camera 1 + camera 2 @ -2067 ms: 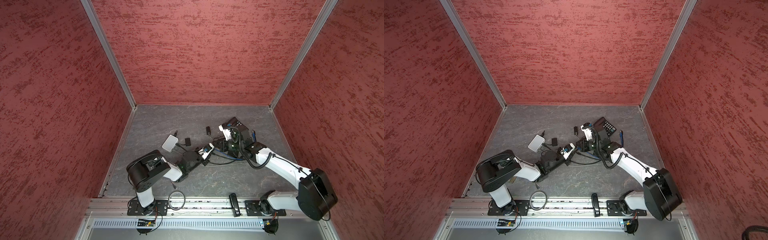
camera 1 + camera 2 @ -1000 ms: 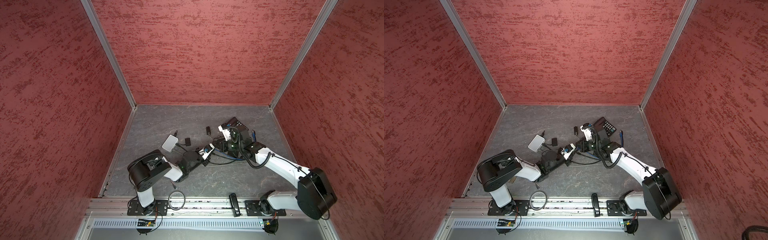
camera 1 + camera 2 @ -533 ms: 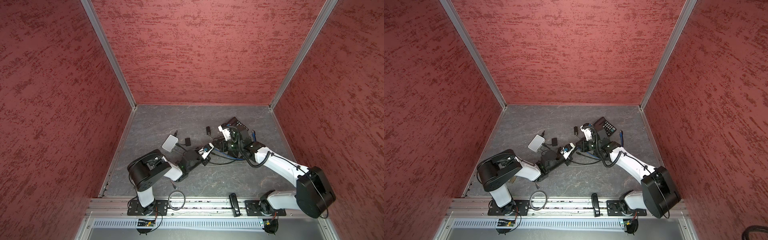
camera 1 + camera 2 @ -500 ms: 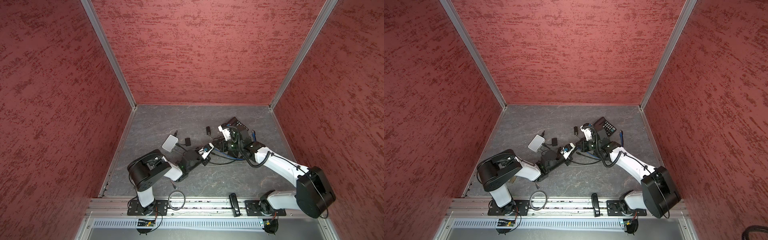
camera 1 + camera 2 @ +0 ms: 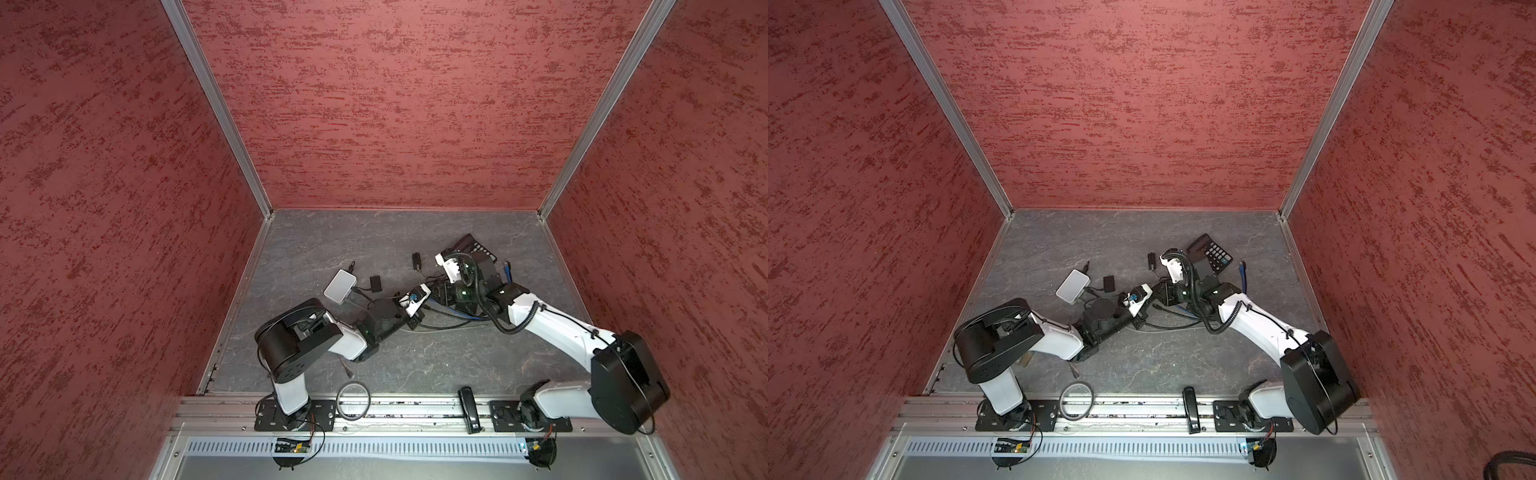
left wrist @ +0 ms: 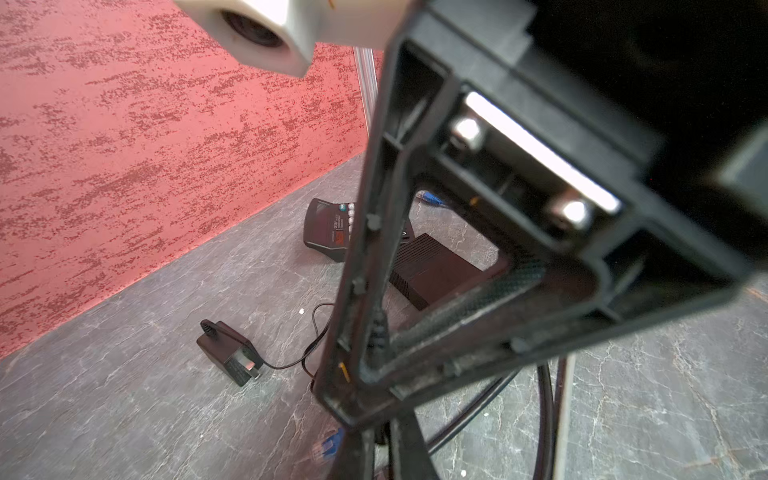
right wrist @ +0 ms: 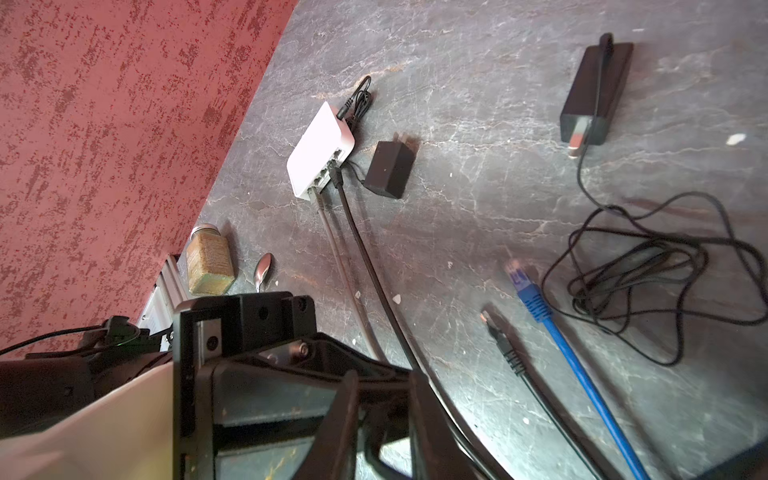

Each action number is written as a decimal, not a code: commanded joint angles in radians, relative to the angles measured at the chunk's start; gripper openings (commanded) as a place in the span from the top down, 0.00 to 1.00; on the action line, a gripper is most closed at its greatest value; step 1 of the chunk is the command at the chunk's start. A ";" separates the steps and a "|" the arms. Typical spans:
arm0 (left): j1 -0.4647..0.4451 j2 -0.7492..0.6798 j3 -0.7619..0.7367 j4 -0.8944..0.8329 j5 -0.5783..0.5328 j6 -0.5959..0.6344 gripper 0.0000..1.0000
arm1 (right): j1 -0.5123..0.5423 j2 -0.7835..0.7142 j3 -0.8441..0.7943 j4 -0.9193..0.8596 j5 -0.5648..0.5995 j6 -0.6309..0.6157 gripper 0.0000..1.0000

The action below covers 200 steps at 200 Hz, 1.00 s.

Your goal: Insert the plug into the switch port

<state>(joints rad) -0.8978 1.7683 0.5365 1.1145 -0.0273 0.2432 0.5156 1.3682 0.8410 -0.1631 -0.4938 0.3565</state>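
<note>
Though the right jaws are part open, the plug (image 6: 377,332) seems gripped by clenched left jaws, so switch (image 7: 320,149) alignment is needed next.

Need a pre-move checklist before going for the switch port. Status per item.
1. Free port on white switch: ok; grey cable and black cable occupy two, others look empty.
2. Plug located: ok; blue plug and black plug lie loose on the table.
3. Plug in hand: cannot tell; left fingers are shut, contents hidden.
4. Right fingers state: part open.
5. Port approach clear: not ok; black adapter sits close beside the port face.
</note>
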 commanded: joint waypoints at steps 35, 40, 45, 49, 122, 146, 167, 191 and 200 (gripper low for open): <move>0.000 0.020 0.011 -0.011 -0.003 -0.012 0.94 | 0.006 -0.002 0.017 0.003 0.004 -0.004 0.84; -0.001 0.020 0.008 -0.011 -0.004 -0.013 0.94 | 0.005 -0.002 0.018 0.003 0.004 -0.004 0.83; -0.001 0.019 0.007 -0.010 -0.005 -0.013 0.94 | 0.005 -0.002 0.017 0.003 0.001 -0.004 0.83; 0.000 0.019 0.005 -0.008 -0.006 -0.013 0.94 | 0.006 -0.002 0.017 0.005 -0.001 -0.004 0.82; 0.008 0.031 0.002 0.013 -0.006 -0.025 0.94 | 0.006 0.006 0.017 0.003 -0.019 -0.002 0.88; 0.010 0.033 -0.003 0.014 -0.007 -0.031 0.94 | 0.005 0.004 0.019 0.001 -0.003 -0.005 0.93; 0.010 0.028 -0.011 0.018 -0.008 -0.039 0.93 | 0.006 0.009 0.025 0.006 0.006 -0.003 0.97; 0.010 0.012 -0.009 -0.024 -0.023 -0.053 0.62 | 0.005 0.017 0.041 0.001 0.048 0.001 0.97; 0.016 -0.002 0.000 -0.072 -0.032 -0.081 0.52 | 0.003 0.021 0.051 0.000 0.071 0.003 0.97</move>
<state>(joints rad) -0.8921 1.7809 0.5365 1.1107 -0.0334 0.2085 0.5156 1.3750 0.8425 -0.1642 -0.4843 0.3550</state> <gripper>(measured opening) 0.354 0.101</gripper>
